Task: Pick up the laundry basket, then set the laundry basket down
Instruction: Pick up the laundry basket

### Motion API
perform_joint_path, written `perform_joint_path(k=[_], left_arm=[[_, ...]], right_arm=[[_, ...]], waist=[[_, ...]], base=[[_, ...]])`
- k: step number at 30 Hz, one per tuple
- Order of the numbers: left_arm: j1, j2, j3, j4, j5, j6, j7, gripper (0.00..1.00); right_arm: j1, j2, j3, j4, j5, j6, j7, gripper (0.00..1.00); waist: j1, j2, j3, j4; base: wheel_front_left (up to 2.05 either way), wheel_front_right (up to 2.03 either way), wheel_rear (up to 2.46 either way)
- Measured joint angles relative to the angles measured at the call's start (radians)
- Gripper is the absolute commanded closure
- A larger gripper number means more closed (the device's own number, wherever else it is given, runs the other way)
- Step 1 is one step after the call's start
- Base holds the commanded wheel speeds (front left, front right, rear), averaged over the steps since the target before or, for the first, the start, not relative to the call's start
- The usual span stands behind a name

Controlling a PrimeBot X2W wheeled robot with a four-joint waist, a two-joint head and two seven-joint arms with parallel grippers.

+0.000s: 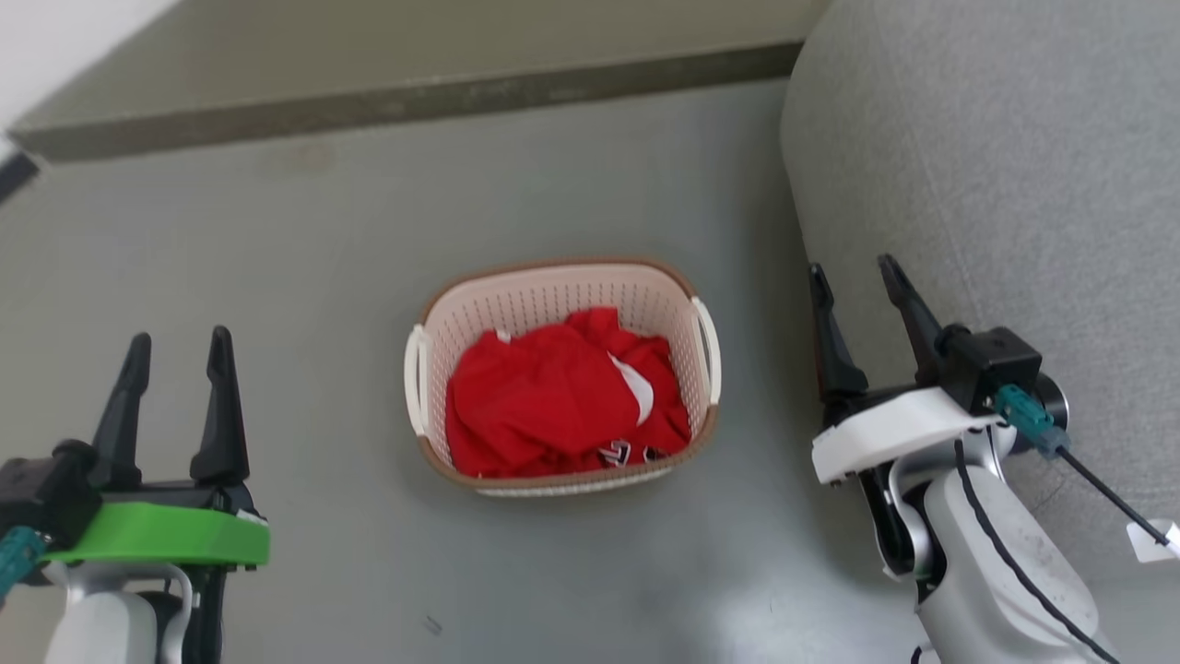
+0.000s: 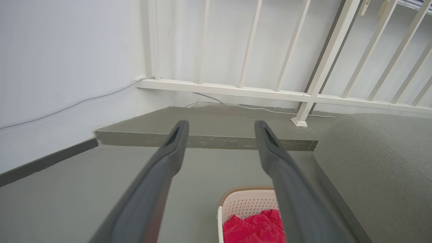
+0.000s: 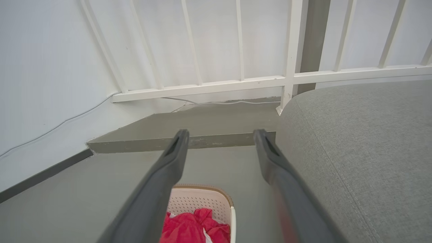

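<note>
Left gripper [image 1: 180,337] and right gripper [image 1: 853,267] are closest, both with fingers spread and holding nothing, well off the laundry basket [image 1: 553,295] sitting on the floor [image 1: 277,277] between them. Its loop handles [image 1: 417,378] look thin, so a sloppy reach could just shove it, and a lopsided lift might dump the red clothes [image 1: 544,397].

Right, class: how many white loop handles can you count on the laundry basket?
2. The left handle is on the laundry basket's left side; the right handle on its right, nearest the grey sofa. None looks hidden.
</note>
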Motion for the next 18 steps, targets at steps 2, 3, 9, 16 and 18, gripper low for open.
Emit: perform_joint_path(k=[2,3,9,16,18], left_arm=[[-0.012,0.006,-0.001,0.0,-0.006,-0.001,0.0,0.0],[-0.019,0.01,-0.001,0.0,-0.007,-0.001,0.0,0.0],[-0.047,0.043,-0.015,0.007,-0.027,-0.001,0.0,0.0],[-0.093,0.083,-0.071,0.022,-0.066,-0.001,0.0,0.0],[-0.109,0.096,-0.091,0.026,-0.081,-0.001,0.0,0.0]], right_arm=[[-0.012,0.0,0.0,0.001,-0.002,0.0,0.0,0.0],[-0.019,0.001,0.0,0.001,-0.003,-0.001,0.0,0.0],[-0.059,0.002,-0.003,0.013,-0.005,-0.009,0.0,0.0],[-0.099,0.003,-0.003,0.047,-0.005,-0.017,-0.001,0.0],[-0.111,0.003,-0.003,0.058,-0.004,-0.017,-0.002,0.0]], waist=[[0.0,0.0,0.023,-0.002],[0.0,0.0,0.035,-0.004],[0.0,0.0,0.104,-0.011],[0.0001,0.0,0.181,-0.02],[0.0,0.0,0.204,-0.022]], base=[[0.0,0.0,0.0],[0.0,0.0,0.0],[0.0,0.0,0.0],[0.0,0.0,0.0],[0.0,0.0,0.0]])
